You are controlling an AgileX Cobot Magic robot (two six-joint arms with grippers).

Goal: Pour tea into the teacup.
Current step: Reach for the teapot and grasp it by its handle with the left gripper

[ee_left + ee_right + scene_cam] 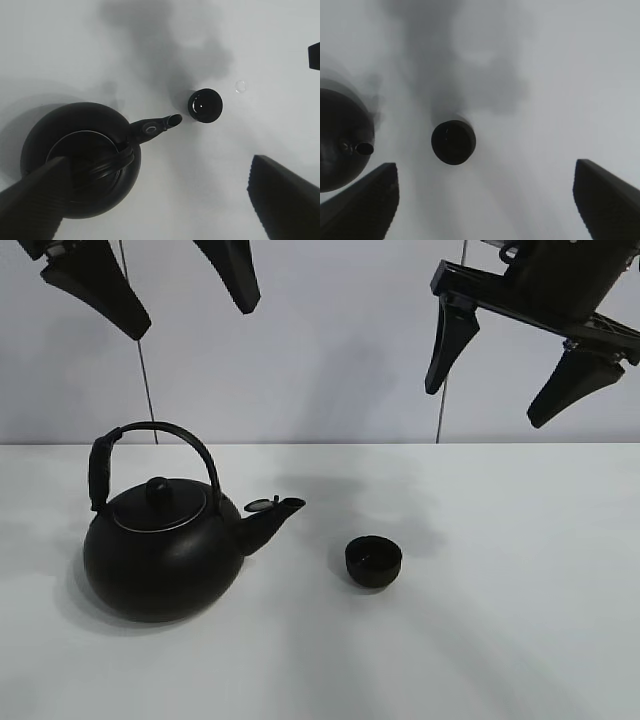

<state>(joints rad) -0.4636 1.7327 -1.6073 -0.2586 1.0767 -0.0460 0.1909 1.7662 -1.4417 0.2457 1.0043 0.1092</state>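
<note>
A small black handleless teacup point(373, 561) stands upright on the white table point(520, 640), right of the kettle's spout. It also shows in the left wrist view point(205, 105) and the right wrist view point(453, 142). A big round black kettle point(160, 545) with an arched handle and lid stands at the left, spout toward the cup; it shows in the left wrist view point(85, 155) and the right wrist view point(340, 140). My left gripper point(165, 285) hangs open high above the kettle. My right gripper point(505, 365) hangs open high, above and right of the cup. No tea stream shows.
A small clear drop or ring point(240, 86) lies on the table beyond the cup in the left wrist view. A plain white wall point(320, 360) stands behind the table.
</note>
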